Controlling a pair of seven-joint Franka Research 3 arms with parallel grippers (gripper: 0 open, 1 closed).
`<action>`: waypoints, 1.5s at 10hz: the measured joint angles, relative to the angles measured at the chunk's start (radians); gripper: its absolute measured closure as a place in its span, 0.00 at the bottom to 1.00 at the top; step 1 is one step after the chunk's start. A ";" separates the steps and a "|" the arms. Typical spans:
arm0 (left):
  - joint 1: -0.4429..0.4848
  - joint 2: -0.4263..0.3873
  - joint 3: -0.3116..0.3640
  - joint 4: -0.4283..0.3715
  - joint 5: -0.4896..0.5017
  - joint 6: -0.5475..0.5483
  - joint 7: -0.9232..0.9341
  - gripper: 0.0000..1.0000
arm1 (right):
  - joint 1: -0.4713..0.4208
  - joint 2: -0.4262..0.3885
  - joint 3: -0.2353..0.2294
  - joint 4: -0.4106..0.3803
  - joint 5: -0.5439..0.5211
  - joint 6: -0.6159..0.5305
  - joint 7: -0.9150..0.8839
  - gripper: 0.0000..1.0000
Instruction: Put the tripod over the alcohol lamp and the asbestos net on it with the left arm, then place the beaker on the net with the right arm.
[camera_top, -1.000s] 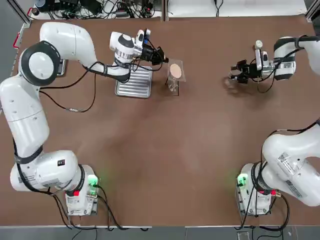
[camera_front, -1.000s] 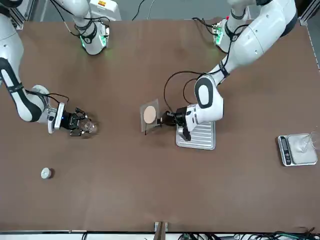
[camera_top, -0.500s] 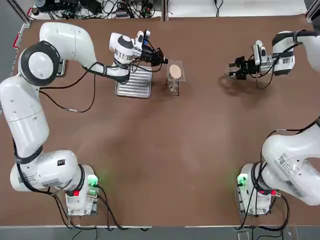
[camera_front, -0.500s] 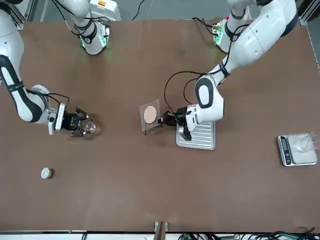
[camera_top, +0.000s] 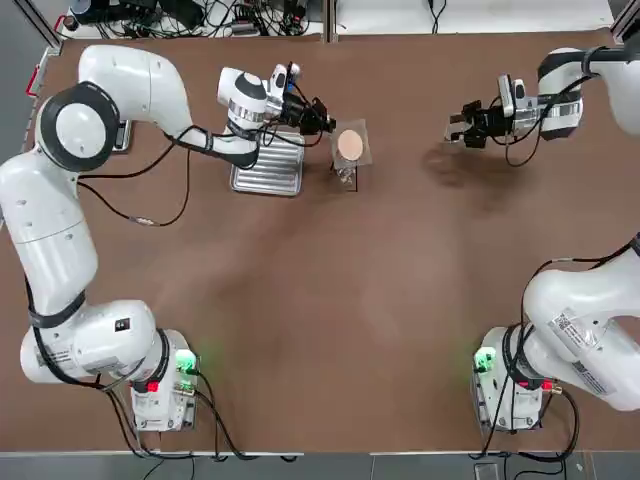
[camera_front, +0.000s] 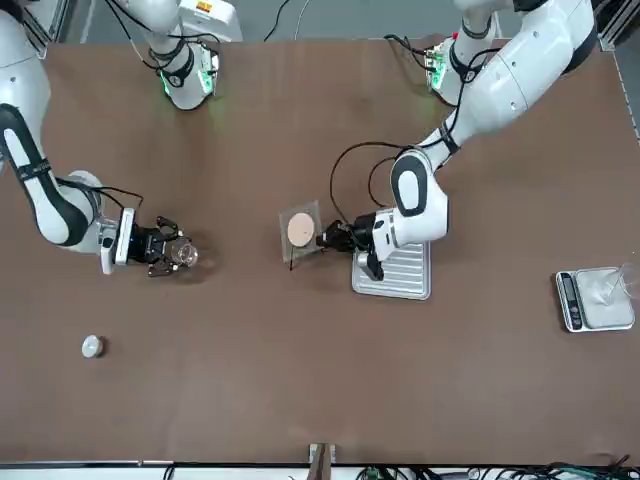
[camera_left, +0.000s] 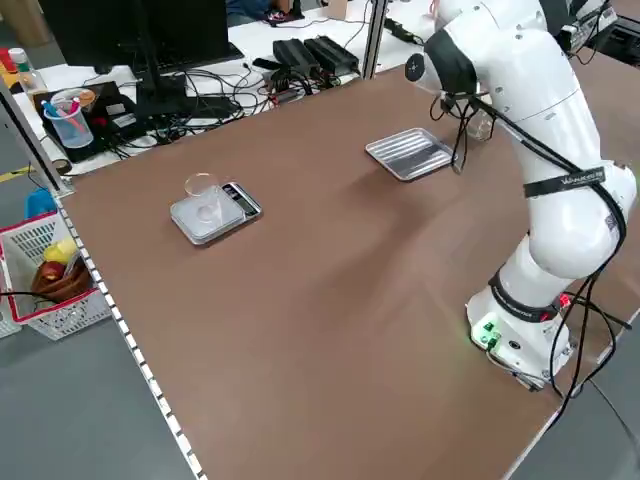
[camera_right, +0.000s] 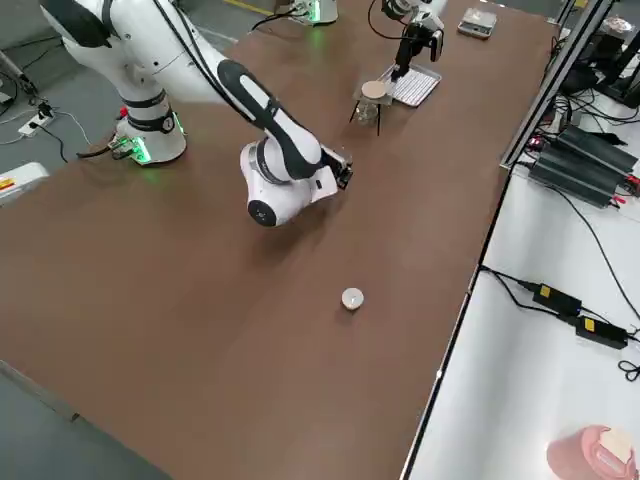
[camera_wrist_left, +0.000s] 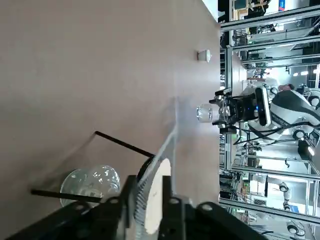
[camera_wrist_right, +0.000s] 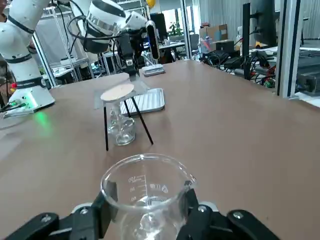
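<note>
Two white arms work over one brown matte counter (camera_top: 330, 300). We see the left gripper (camera_top: 326, 124) beside the asbestos net (camera_top: 350, 144), a thin grey mesh square with a round tan centre, lying on the tripod (camera_wrist_right: 125, 122), whose thin black wire legs straddle the alcohol lamp (camera_wrist_right: 121, 131), a squat clear-glass vessel. In the left wrist view its fingers (camera_wrist_left: 131, 200) stand narrowly parted on either side of the net's edge; we cannot tell whether they touch it. The right gripper (camera_front: 168, 255) has its fingers (camera_wrist_right: 100, 207) closed on the beaker (camera_wrist_right: 146, 200), a clear glass cylinder with printed graduations, held well apart from the tripod toward the counter's right side.

Compared with a second ago, the right gripper and beaker have moved toward the far edge and slightly toward the tripod, and the left fingers have eased apart.

We count one ribbed metal tray (camera_top: 268, 168), one small white capped cylinder (camera_front: 92, 346), and one scale (camera_front: 592, 300) bearing a clear cup (camera_left: 203, 190).
</note>
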 joint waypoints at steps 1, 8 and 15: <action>0.000 0.000 0.000 0.000 0.000 0.000 0.003 0.69 | 0.008 -0.008 0.006 0.001 0.014 0.001 0.006 0.41; 0.026 -0.011 -0.002 0.006 -0.002 0.006 -0.054 0.01 | 0.034 -0.042 0.012 0.012 0.032 0.005 0.133 0.41; 0.077 -0.428 0.201 -0.250 -0.001 0.024 -0.145 0.01 | 0.193 -0.094 0.020 0.022 0.160 0.047 0.134 0.41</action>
